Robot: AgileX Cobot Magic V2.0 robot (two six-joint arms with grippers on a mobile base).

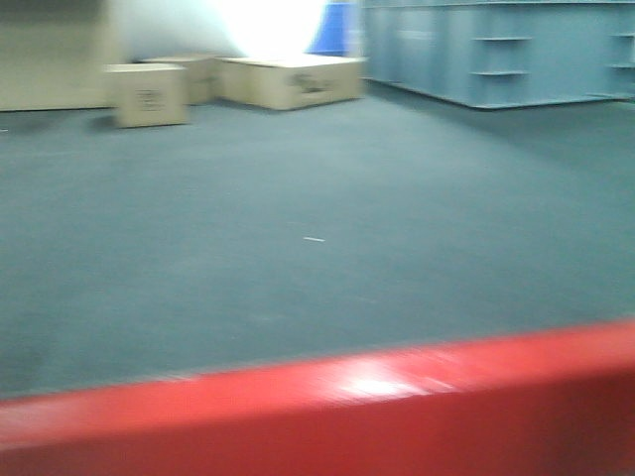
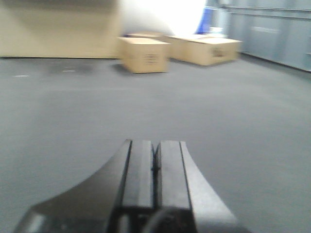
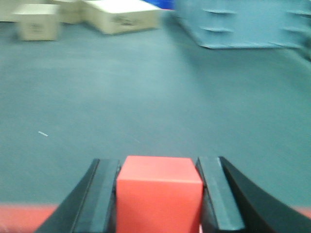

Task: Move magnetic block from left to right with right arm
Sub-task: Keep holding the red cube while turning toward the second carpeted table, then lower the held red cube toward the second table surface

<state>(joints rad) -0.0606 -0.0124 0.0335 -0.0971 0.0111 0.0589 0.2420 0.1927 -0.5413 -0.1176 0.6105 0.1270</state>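
The right gripper (image 3: 159,166) is clamped on the magnetic block (image 3: 159,199), which sits squarely between its fingers with a pad flat against each side face. I judge this to be the carrying step: the grasp is made and the block is not yet set down. A blurred red strip (image 3: 19,216) lies just beneath the gripper; I cannot tell whether the block rests on it or hangs above it. The left gripper (image 2: 155,145) has its fingers together on nothing. The next move calls for a steady sweep rightward, a lowering, then release.
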